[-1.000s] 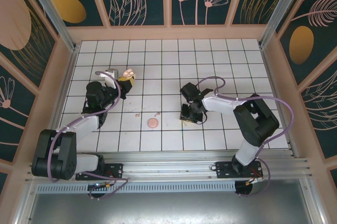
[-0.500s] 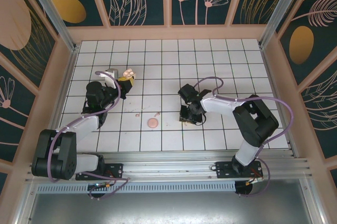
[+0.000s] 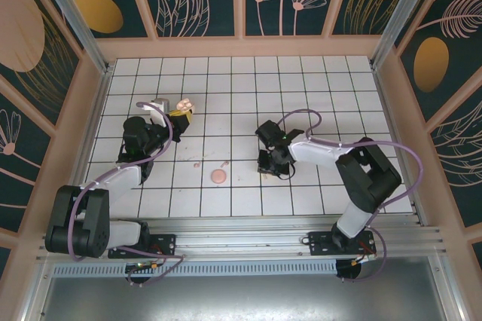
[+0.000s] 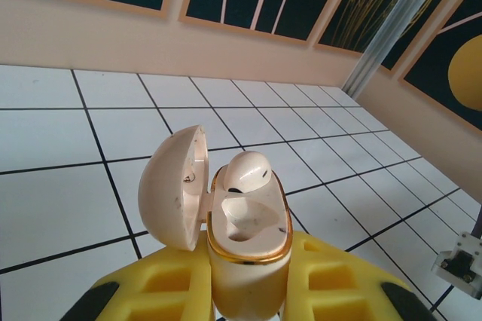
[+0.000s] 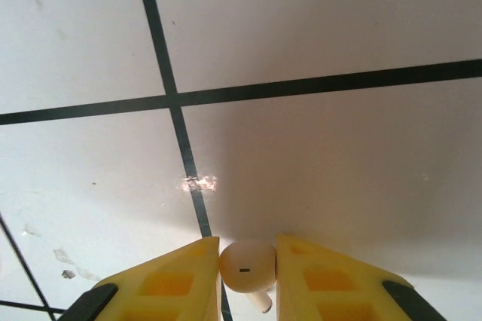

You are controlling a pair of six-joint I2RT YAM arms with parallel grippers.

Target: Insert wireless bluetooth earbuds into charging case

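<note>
Left claw [image 3: 178, 112] grips the charging case [image 4: 247, 257] upright, lid [image 4: 172, 187] open for loading; right claw [image 3: 269, 164] pinches an earbud [image 5: 245, 267] on the bench [image 5: 339, 148].

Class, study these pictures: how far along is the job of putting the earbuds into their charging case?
Done: the case, lid open, is gripped in the left pincer, and one earbud sits in it. In hand: the right pincer is closed on the other earbud, close to the table. Left: carry it across and seat it in the empty slot.
</note>
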